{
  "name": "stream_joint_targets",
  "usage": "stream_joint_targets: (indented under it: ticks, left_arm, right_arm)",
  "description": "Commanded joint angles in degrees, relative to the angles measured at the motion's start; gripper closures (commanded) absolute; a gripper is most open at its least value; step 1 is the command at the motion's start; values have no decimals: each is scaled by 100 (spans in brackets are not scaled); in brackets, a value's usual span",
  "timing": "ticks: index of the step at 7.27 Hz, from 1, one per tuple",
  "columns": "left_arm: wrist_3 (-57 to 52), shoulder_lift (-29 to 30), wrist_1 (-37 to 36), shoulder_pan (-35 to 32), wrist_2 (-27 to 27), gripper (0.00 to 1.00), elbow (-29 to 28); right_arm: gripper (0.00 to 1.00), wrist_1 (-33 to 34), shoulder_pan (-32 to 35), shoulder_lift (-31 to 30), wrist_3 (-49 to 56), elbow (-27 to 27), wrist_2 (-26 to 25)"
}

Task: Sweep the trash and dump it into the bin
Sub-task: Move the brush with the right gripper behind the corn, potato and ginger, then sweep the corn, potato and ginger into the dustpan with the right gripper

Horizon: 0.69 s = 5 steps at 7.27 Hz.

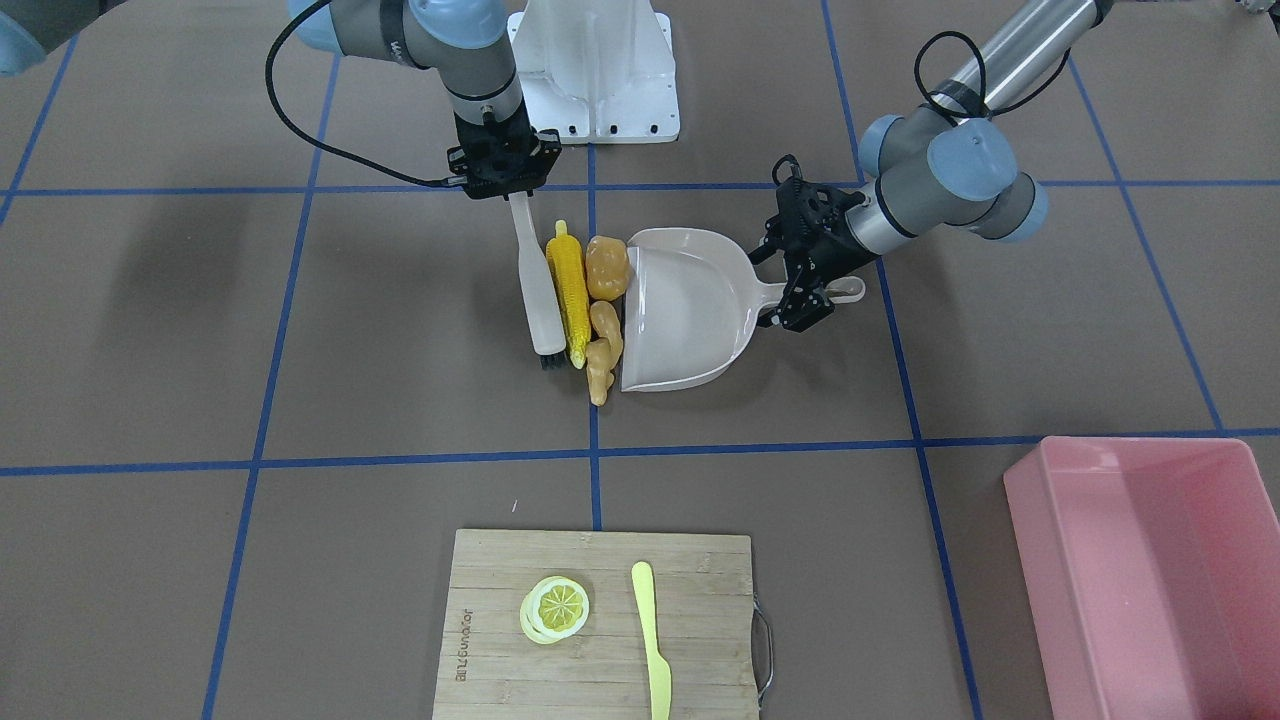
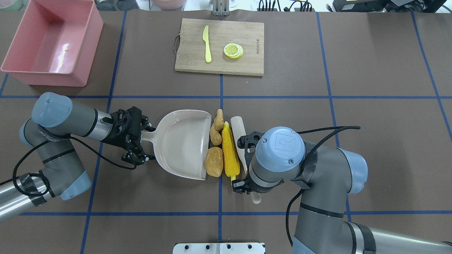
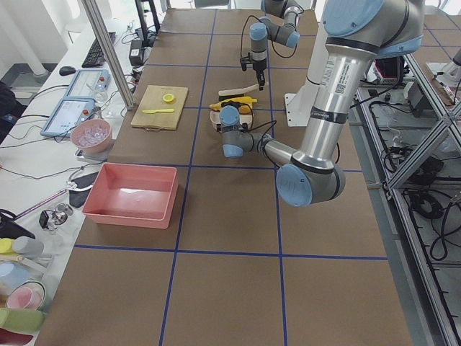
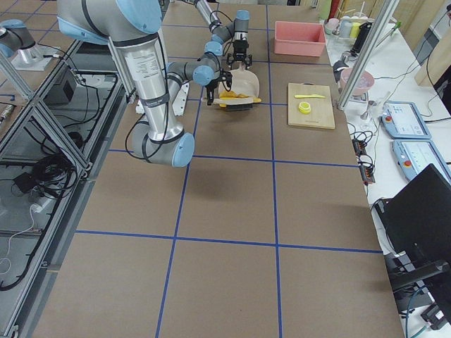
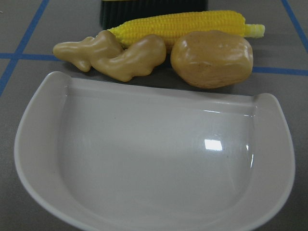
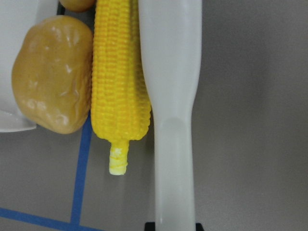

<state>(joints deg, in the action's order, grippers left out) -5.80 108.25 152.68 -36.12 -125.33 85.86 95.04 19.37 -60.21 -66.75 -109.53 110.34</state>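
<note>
You see the large pink plastic bin [image 2: 46, 79] far left, the left gripper [image 2: 144, 141] open around the handle of the beige plastic dustpan [image 2: 180, 144], at its lip the knobbly tan ginger root [image 2: 216, 131], rounded orange-brown potato [image 2: 214, 161] and long yellow corn cob [image 2: 230, 155], then the right gripper [image 1: 512, 192] grasping the white plastic brush [image 2: 238, 132].

A pale dustpan [image 5: 144, 168] fills the lower part of the view, its glossy inside bare and its open lip facing away. Just beyond the lip, on the brown tabletop [image 5: 62, 24], lie a knobbly tan ginger root [image 5: 113, 57] on the left and a rounded orange-brown potato [image 5: 211, 58] on the right. Behind them, touching both, a yellow corn cob [image 5: 183, 24] lies crosswise, stalk end to the right. The dark bristles of a brush [image 5: 154, 6] show at the top edge, against the cob. Blue tape lines [image 5: 29, 29] cross the tabletop.
</note>
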Motion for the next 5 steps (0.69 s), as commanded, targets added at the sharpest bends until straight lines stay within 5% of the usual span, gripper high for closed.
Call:
stream_joint_targets:
  ticks: [1,5]
  left_arm:
    - [0,-5,-1,0,0,3,1]
    - [0,3,-19,0,9,3,1]
  right_arm:
    - [100,-20,-12,201,-14,185,-29]
    - [100,-615,-3,536,-93,660,-4]
